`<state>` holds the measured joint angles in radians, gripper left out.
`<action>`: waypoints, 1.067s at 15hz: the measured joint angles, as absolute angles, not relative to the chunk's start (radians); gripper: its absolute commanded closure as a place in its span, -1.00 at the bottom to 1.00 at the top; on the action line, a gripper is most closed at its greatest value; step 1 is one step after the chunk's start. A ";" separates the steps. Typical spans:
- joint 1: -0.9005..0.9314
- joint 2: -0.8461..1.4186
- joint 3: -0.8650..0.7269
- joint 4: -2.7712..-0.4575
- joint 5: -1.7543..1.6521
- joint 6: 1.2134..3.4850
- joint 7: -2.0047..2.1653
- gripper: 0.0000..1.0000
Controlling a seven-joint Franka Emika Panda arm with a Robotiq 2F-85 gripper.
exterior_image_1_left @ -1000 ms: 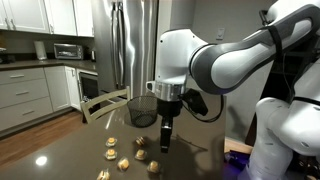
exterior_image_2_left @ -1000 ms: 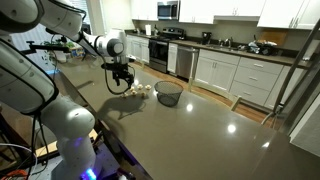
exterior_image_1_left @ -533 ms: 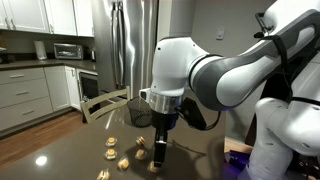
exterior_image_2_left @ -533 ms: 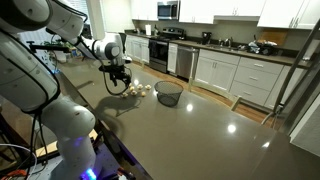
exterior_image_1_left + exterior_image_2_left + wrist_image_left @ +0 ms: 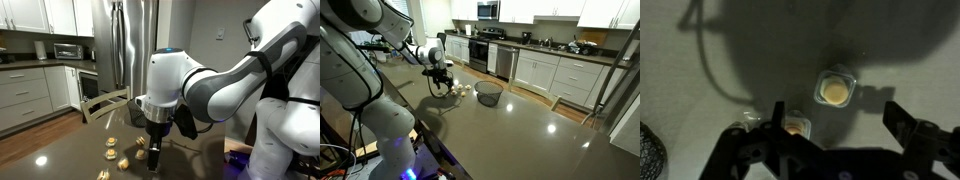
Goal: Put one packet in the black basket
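Several small pale yellow packets lie clustered on the dark table [image 5: 60,150] in both exterior views [image 5: 122,159] [image 5: 461,90]. The black wire-mesh basket [image 5: 489,93] stands just beyond them, and in an exterior view it is partly hidden behind the arm [image 5: 137,112]. My gripper [image 5: 155,155] [image 5: 442,88] points down over the packets. In the wrist view my gripper [image 5: 835,120] is open and empty. One packet [image 5: 834,90] lies just ahead of the gap between the fingers. A second packet [image 5: 795,126] sits against the left finger.
A third packet [image 5: 744,119] lies further left in the wrist view, and the basket's mesh [image 5: 648,158] shows at the bottom left corner. Kitchen cabinets [image 5: 555,75] and a steel fridge [image 5: 130,45] stand beyond the table.
The arm has come down and moved closer to the packet cluster. The gripper now hangs low over the packets. The packets and basket have not moved.
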<state>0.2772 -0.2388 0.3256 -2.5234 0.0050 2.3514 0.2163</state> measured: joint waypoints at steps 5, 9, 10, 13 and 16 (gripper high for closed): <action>0.263 -0.217 0.311 -2.520 0.005 2.351 0.216 -1.00; 0.263 -0.211 0.301 -2.516 0.005 2.350 0.216 -1.00; 0.262 -0.210 0.300 -2.516 0.005 2.350 0.216 -1.00; 0.263 -0.208 0.300 -2.516 0.005 2.350 0.216 -0.78; 0.264 -0.203 0.301 -2.516 0.005 2.350 0.216 -0.85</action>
